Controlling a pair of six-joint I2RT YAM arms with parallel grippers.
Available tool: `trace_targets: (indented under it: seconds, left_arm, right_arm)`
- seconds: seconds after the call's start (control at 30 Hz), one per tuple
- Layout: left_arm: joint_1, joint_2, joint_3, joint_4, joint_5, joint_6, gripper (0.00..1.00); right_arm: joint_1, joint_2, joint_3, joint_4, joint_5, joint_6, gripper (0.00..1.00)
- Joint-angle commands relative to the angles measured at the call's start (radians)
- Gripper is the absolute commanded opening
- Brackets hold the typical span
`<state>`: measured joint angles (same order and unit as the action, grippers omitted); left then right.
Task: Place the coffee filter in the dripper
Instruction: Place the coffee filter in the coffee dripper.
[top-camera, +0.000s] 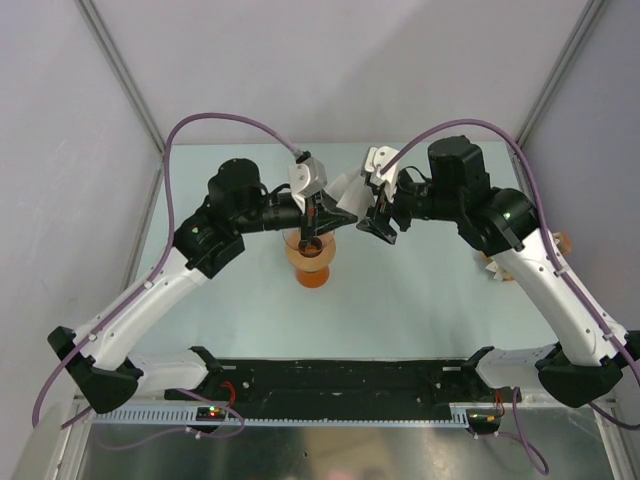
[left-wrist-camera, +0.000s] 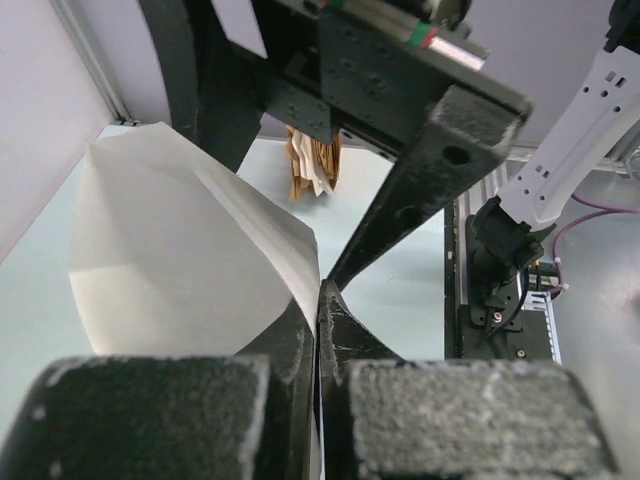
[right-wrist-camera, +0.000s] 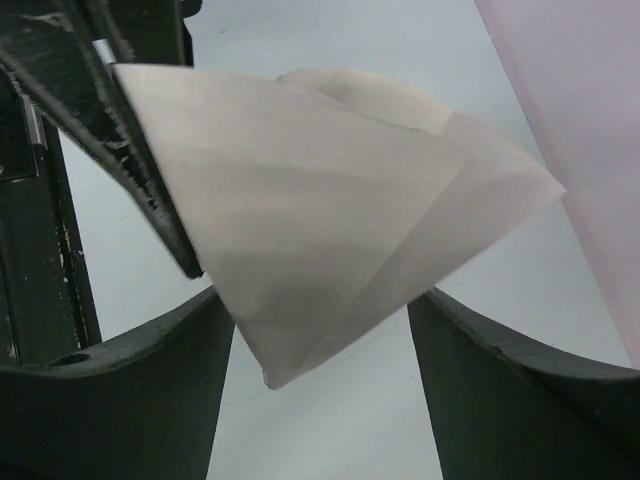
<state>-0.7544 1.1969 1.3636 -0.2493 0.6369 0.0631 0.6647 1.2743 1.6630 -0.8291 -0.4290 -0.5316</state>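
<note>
The coffee filter (top-camera: 347, 187) is a white paper cone held in the air between the two arms. My left gripper (top-camera: 335, 212) is shut on its edge, the paper (left-wrist-camera: 180, 270) pinched where the fingertips (left-wrist-camera: 345, 330) meet. My right gripper (top-camera: 378, 225) is open, a finger (right-wrist-camera: 150, 400) on each side of the filter's (right-wrist-camera: 330, 210) pointed end without touching it. In the right wrist view, the left gripper's fingers (right-wrist-camera: 130, 160) clamp the filter's left edge. The dripper (top-camera: 311, 265), clear with an orange base, stands on the table below the left gripper, partly hidden by it.
A tan-and-white stack of paper fans (left-wrist-camera: 314, 167) lies on the table at the right, mostly hidden behind the right arm (top-camera: 520, 250). The black base rail (top-camera: 340, 385) runs along the near edge. Grey walls enclose the table at the back and sides.
</note>
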Motion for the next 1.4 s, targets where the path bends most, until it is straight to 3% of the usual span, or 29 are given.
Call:
trace_targets:
  seconds: [0.0, 0.33, 0.57, 0.73, 0.8, 0.9, 0.97, 1.1, 1.37]
  left_arm:
    - [-0.016, -0.024, 0.033, 0.025, 0.044, 0.059, 0.00]
    - [-0.020, -0.034, 0.026, 0.025, 0.092, 0.107, 0.01]
    - [-0.019, -0.045, 0.027, 0.025, 0.101, 0.131, 0.13]
    - [-0.020, -0.046, 0.032, 0.026, 0.095, 0.145, 0.04]
    - [-0.019, -0.044, 0.035, 0.025, 0.075, 0.122, 0.01]
    - [-0.016, -0.036, 0.040, 0.025, 0.021, 0.059, 0.00]
    - [-0.010, -0.027, 0.046, 0.033, -0.011, -0.012, 0.00]
    - [0.009, -0.002, 0.062, 0.062, -0.044, -0.175, 0.00]
    - [0.024, 0.014, 0.065, 0.133, -0.030, -0.250, 0.00]
  right_arm:
    - [0.005, 0.016, 0.039, 0.042, -0.043, -0.016, 0.70]
    - [0.006, 0.016, 0.038, 0.026, -0.109, -0.032, 0.54]
    - [0.004, 0.017, 0.037, -0.018, -0.115, -0.040, 0.52]
    - [-0.011, 0.027, 0.046, -0.031, -0.127, -0.019, 0.50]
    - [-0.028, 0.030, 0.055, -0.034, -0.138, -0.008, 0.54]
    - [-0.056, 0.009, 0.041, -0.012, -0.150, 0.009, 0.74]
    - [-0.071, -0.025, 0.003, 0.039, -0.148, 0.012, 0.81]
    - [-0.078, -0.108, -0.099, 0.169, -0.150, -0.001, 0.86]
    - [-0.026, -0.090, -0.110, 0.230, -0.094, -0.049, 0.90]
